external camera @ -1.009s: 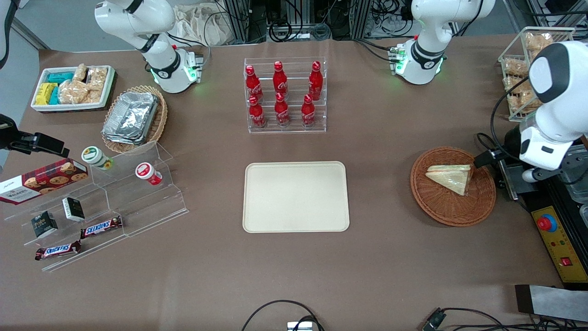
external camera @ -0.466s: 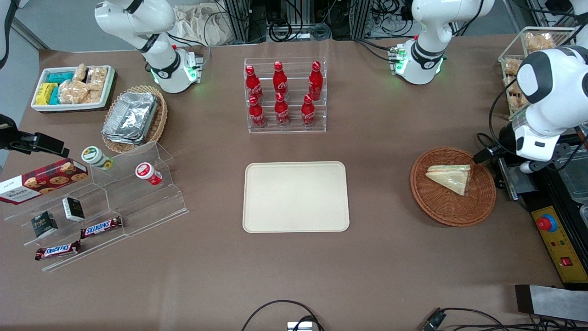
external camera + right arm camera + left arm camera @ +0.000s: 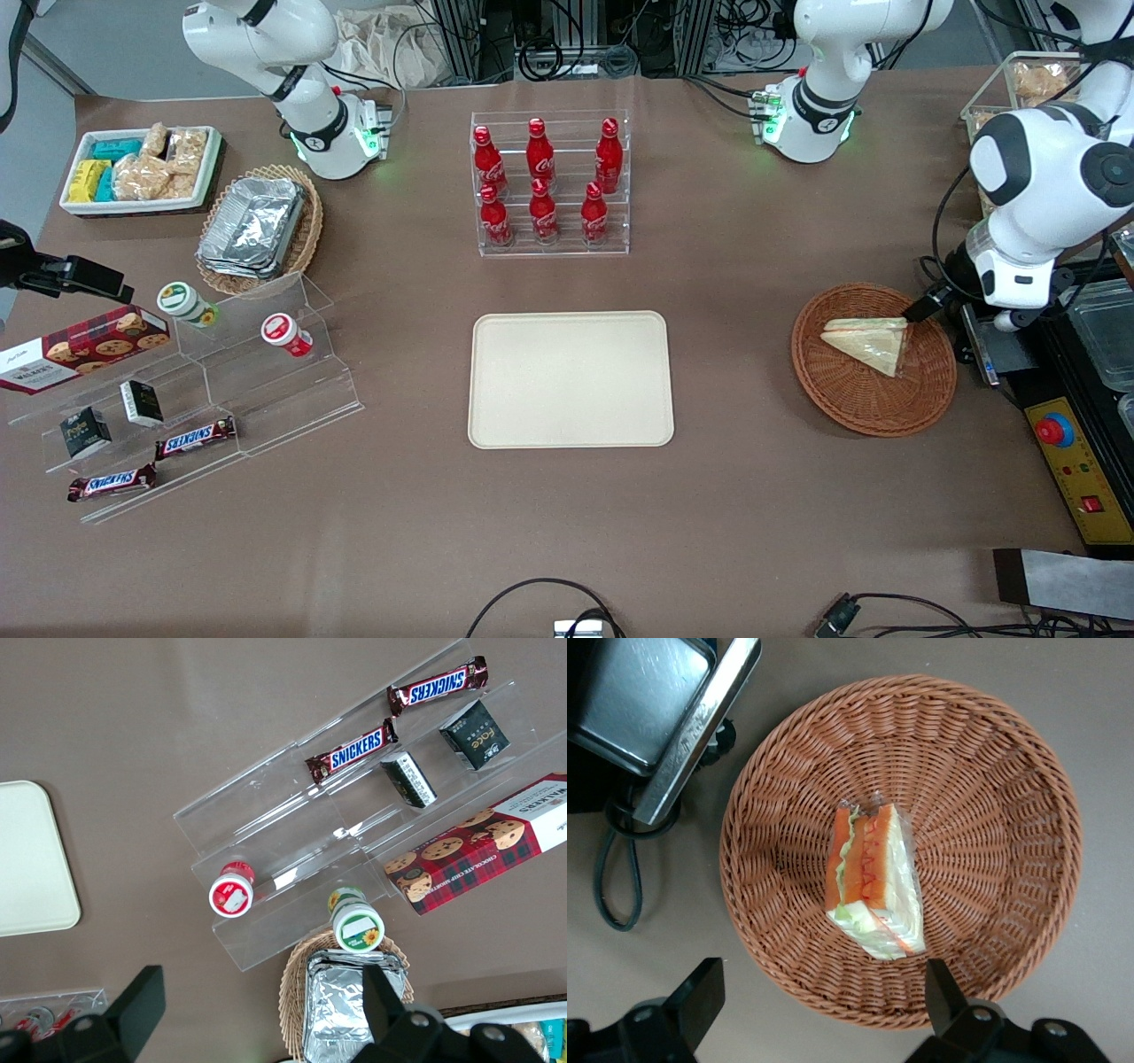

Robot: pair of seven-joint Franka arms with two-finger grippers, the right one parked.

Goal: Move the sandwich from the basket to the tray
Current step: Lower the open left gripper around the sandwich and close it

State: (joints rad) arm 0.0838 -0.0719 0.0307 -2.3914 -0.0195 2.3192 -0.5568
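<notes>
Hovering w/ jaws spread wide, the left arm's gripper (image 3: 819, 1010) sits above the wrapped triangular sandwich (image 3: 873, 881) lying in the round reddish-brown wicker basket (image 3: 1010, 797); approach step, next probably descend & pinch, then carry to the flat cream tray (image 3: 570, 379).

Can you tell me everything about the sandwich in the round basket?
The sandwich is a triangle wedge of pale bread in clear wrap, with orange and green filling along its cut edge. It lies alone near the middle of the reddish-brown woven basket, resting on the weave. Nothing grips it: the gripper hangs open above the basket, not touching the sandwich. The tray has nothing on it.
</notes>
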